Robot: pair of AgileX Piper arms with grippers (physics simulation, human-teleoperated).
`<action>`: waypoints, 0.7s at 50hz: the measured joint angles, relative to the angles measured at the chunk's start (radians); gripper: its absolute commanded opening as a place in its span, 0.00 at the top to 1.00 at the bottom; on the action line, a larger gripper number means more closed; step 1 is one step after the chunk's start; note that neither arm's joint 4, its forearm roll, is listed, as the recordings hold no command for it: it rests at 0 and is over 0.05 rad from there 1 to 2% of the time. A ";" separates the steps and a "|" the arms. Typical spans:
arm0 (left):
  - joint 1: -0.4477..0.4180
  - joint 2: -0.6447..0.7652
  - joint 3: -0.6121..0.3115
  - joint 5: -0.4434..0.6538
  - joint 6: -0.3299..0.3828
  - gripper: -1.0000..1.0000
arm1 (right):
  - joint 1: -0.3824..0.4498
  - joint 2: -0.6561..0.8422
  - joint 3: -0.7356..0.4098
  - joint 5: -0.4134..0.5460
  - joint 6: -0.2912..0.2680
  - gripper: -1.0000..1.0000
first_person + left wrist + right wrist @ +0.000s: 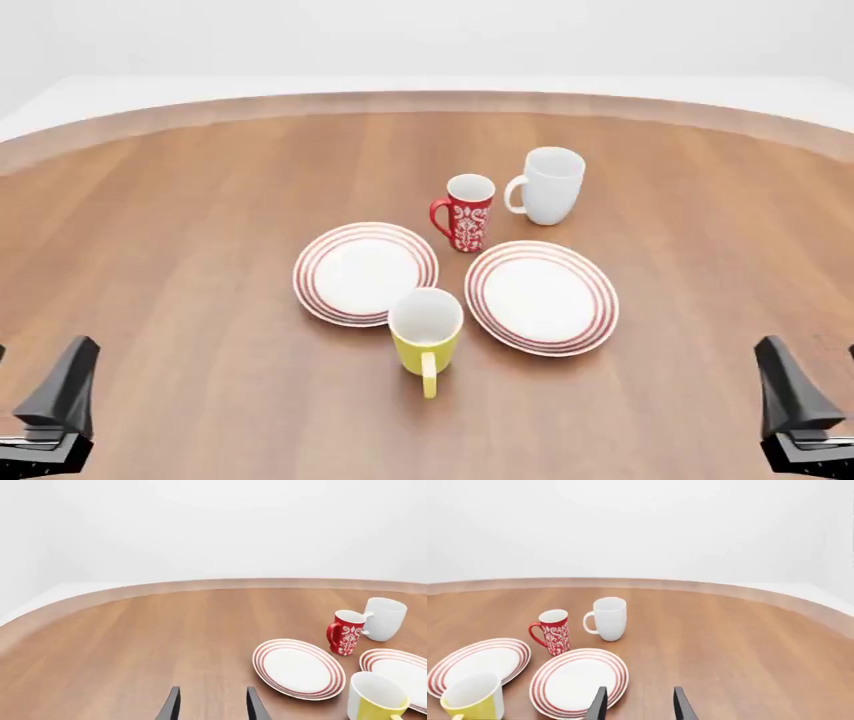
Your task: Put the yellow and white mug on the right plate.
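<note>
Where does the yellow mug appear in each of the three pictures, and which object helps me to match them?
Front view: the yellow mug stands near the middle, between the two plates on their near side, handle toward the camera.
Left wrist view: the mug is at the lower right corner, cut by the edge.
Right wrist view: the mug is at the lower left corner, cut by the edge.
Shared landmark: the red patterned mug beside the white mug.

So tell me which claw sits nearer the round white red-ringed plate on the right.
Right. The right claw sits off that plate's right, nearer the camera; the left claw waits far across the table, past the other plate.
</note>
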 measured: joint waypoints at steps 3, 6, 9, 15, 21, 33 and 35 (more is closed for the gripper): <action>0.000 0.000 0.000 0.000 0.000 0.00 | 0.000 0.001 -0.001 0.001 -0.004 0.00; 0.000 0.000 0.000 0.000 0.000 0.00 | 0.000 0.001 -0.001 0.002 -0.008 0.00; 0.000 0.000 0.000 0.000 0.000 0.00 | 0.001 0.000 -0.002 0.004 -0.010 0.00; 0.000 0.000 0.000 0.000 0.000 0.00 | 0.003 0.001 -0.025 0.025 -0.027 0.00; 0.000 0.000 0.000 0.000 0.000 0.00 | 0.024 0.012 -0.061 0.066 -0.040 0.00; 0.000 0.000 0.000 0.000 0.000 0.00 | 0.108 0.143 -0.222 0.163 -0.038 0.00; 0.000 0.000 0.000 0.000 0.000 0.00 | 0.128 0.166 -0.254 0.183 -0.034 0.00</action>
